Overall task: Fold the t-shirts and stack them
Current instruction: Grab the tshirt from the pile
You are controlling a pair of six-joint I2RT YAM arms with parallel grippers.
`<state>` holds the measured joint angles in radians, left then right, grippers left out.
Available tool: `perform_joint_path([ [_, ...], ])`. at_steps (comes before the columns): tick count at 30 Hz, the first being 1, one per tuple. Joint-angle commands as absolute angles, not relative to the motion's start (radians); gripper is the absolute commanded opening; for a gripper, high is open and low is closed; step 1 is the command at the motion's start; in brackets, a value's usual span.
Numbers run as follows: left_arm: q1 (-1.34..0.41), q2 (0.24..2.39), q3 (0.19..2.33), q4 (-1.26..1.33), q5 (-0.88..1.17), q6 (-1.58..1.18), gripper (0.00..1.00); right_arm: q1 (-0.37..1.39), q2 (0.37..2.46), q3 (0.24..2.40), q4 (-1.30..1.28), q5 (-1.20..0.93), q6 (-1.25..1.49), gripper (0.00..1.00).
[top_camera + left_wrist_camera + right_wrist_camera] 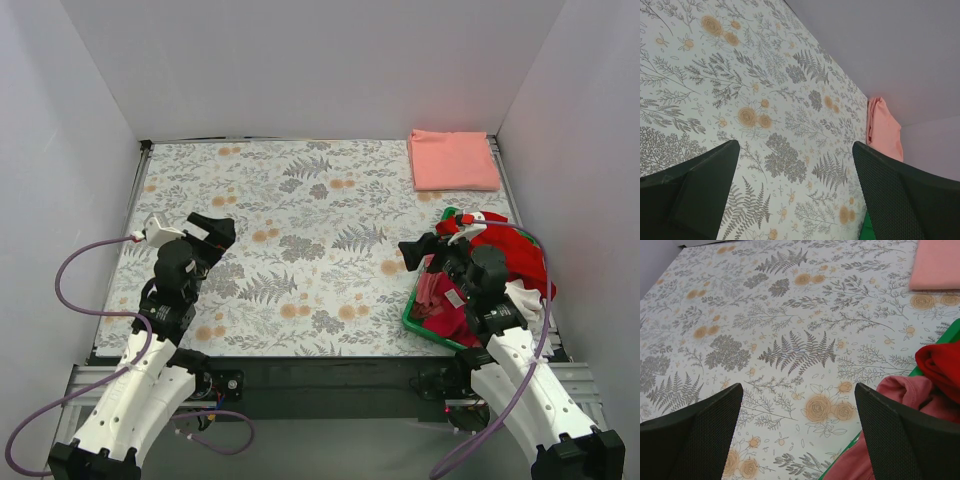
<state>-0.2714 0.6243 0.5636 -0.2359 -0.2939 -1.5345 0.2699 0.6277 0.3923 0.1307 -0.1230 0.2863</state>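
A folded salmon-pink t-shirt lies at the far right corner of the floral cover; it also shows in the left wrist view and the right wrist view. A bright red t-shirt, a magenta one and a white one lie crumpled in the green bin. In the right wrist view the red shirt and a dusty pink shirt hang over the bin's rim. My left gripper is open and empty over the left of the cover. My right gripper is open and empty, beside the bin's left edge.
The floral table cover spans the table between white walls on three sides. The green bin stands at the near right, under my right arm. A purple cable loops by the left arm.
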Motion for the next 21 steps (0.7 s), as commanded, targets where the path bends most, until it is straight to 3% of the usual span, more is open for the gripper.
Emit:
perform_joint_path([
  [1, -0.273, 0.615, 0.56, -0.244, -0.273, -1.537, 0.96, 0.27, 0.618, 0.41, 0.15, -0.104, 0.301, 0.98],
  [5, -0.273, 0.62, 0.551, -0.232, -0.247, -1.545, 0.96, 0.27, 0.615, 0.471, 0.042, -0.003, 0.308, 0.98],
  [14, -0.273, 0.683, 0.534, -0.187, -0.209, -1.503, 0.96, 0.253, 0.882, 0.83, -0.573, 0.711, 0.39, 0.98],
  [17, -0.273, 0.701, 0.535, -0.184, -0.187, -1.493, 0.95, 0.181, 0.922, 0.885, -0.603, 0.726, 0.385, 0.98],
  [21, -0.273, 0.703, 0.543, -0.184, -0.181, -1.483, 0.96, 0.039, 0.979, 0.928, -0.601, 0.596, 0.331, 0.98],
])
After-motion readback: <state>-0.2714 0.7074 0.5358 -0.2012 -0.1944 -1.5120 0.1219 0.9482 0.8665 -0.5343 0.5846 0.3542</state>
